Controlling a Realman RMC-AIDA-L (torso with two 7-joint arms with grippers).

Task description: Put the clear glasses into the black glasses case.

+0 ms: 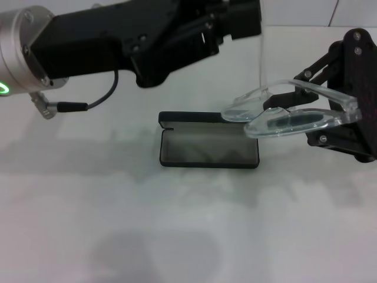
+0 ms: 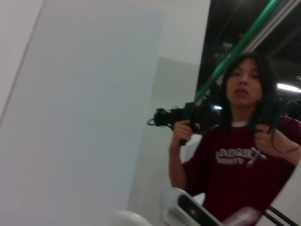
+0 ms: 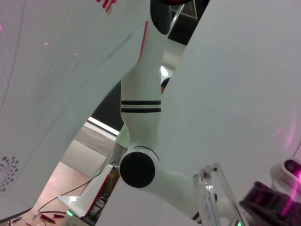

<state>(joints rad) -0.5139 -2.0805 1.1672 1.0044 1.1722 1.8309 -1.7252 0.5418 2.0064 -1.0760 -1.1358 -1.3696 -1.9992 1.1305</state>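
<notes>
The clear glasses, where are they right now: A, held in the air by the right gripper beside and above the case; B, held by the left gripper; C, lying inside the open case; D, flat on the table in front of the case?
A: the right gripper holds the clear glasses aloft over the right end of the open black case, whose tray holds nothing; the left gripper is raised farther back.
</notes>
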